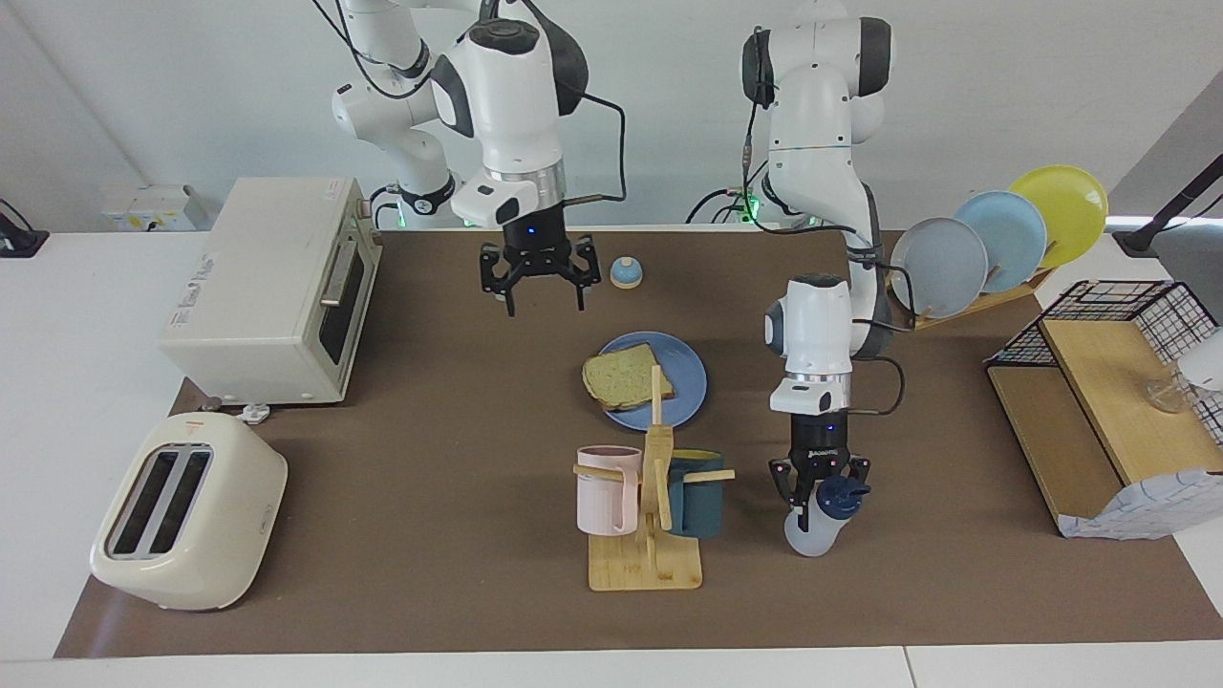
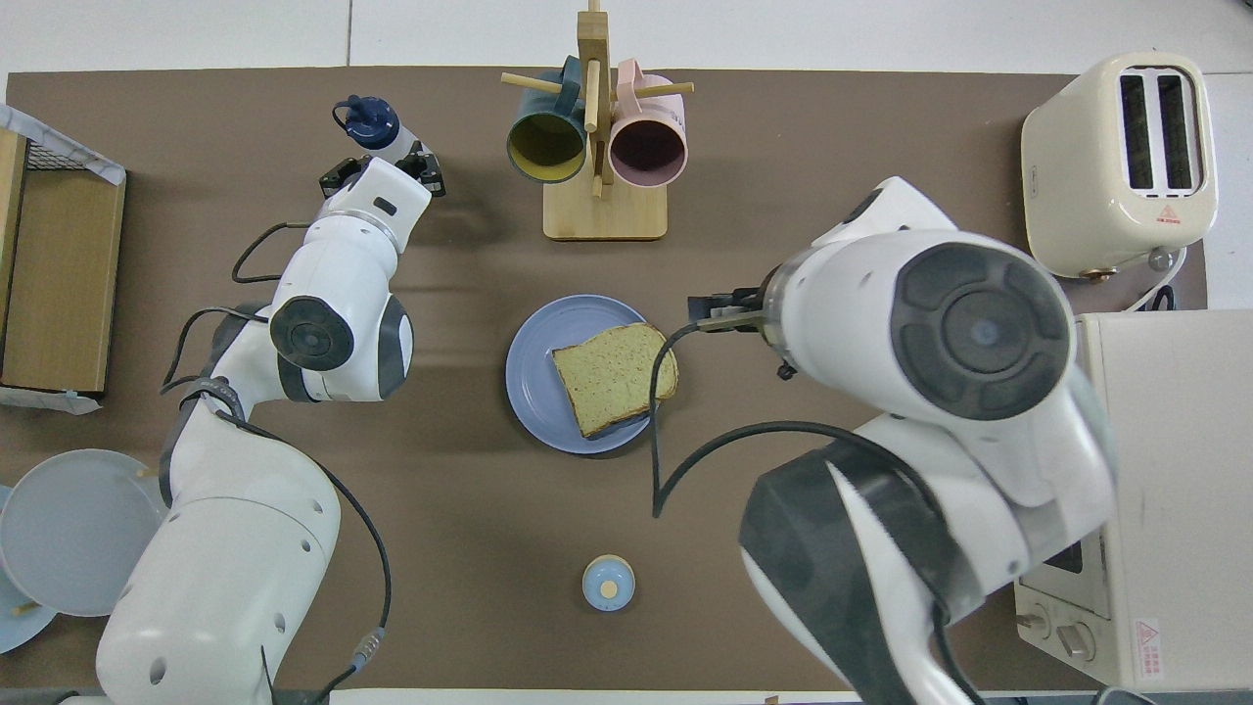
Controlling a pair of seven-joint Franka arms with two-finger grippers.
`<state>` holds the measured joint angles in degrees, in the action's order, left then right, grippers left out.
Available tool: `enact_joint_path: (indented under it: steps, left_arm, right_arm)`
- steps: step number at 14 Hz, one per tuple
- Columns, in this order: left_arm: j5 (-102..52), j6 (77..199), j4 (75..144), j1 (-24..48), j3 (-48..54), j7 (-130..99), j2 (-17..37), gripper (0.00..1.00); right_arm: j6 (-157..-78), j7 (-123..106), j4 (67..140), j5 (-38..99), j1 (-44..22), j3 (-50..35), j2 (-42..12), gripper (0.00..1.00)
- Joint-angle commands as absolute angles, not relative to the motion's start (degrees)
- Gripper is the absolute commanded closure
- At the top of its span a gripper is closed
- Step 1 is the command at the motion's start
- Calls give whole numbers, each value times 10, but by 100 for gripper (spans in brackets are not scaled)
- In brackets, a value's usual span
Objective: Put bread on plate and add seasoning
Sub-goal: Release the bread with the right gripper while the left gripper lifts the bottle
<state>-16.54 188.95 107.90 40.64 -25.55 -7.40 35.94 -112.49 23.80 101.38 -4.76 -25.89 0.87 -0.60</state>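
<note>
Facing view, seasoning [image 1: 820, 521] gripped in left hand [image 1: 818, 485], bread [image 1: 626, 378] on plate [image 1: 690, 382]

right tool [image 1: 540, 277] partly hidden overhead by own arm | seasoning [image 2: 377, 127] half covered by left tool [image 2: 384, 172]

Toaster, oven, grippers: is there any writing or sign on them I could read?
Toaster: a red warning triangle, its text too small to read.
Oven: script logo on its top, unreadable; in the overhead view a red warning sticker, also unreadable.
Left gripper: small white lettering, blurred.
Nothing is legible.
</note>
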Motion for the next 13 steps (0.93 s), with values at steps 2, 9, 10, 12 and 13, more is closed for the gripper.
enact_joint_path:
  steps: [2,9,10,12,13]
  left_arm:
    - [-168,1796,1078,400,-258,-3,287,100]
    - [-168,1507,1089,401,-258,205,122,100]
    - [-168,1465,1090,400,-258,241,99,100]
    - [-163,1376,1089,398,-260,286,53,100]
    - [-150,1333,1089,398,-260,315,31,100]
  right_arm:
    - [-990,155,980,-48,-194,4,28,0]
    - [-838,19,878,-19,-65,16,-23,0]
    - [-839,6,869,-19,-48,12,-27,0]
    - [-843,-1,871,-18,-29,7,-23,0]
    - [-839,-10,874,-18,-26,-1,-21,0]
